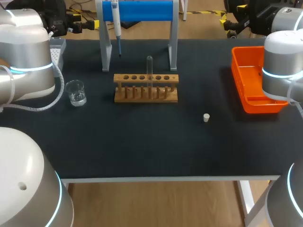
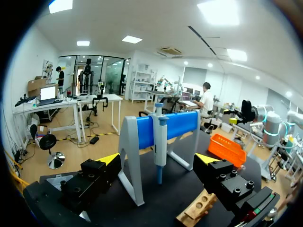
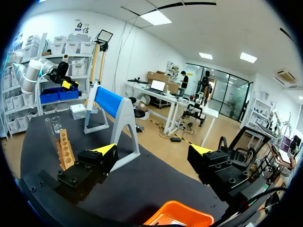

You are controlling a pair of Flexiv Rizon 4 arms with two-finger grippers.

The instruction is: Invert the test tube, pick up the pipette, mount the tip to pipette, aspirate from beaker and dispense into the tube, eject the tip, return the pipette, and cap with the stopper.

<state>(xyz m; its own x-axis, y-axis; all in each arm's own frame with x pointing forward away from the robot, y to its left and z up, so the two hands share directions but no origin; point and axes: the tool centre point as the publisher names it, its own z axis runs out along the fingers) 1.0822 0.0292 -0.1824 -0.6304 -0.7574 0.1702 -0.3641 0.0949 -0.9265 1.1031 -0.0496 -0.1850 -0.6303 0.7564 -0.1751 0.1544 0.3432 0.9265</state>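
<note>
The glass test tube (image 1: 149, 66) in the rack (image 1: 146, 90) is slippery and breakable; hold its bare top. The left claw (image 2: 157, 160) and right claw (image 3: 154, 150) are spread.

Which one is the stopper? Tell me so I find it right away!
Look at the black table, between the wooden test tube rack in the middle and the orange bin at the right. The stopper sits alone there, nearer the front edge: a tiny whitish plug, smaller than anything around it.

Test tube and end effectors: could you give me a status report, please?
Left end effector and right end effector open, empty. Test tube upside down in rack. Pipette hanging on stand. Nothing blocking the tube.
</note>
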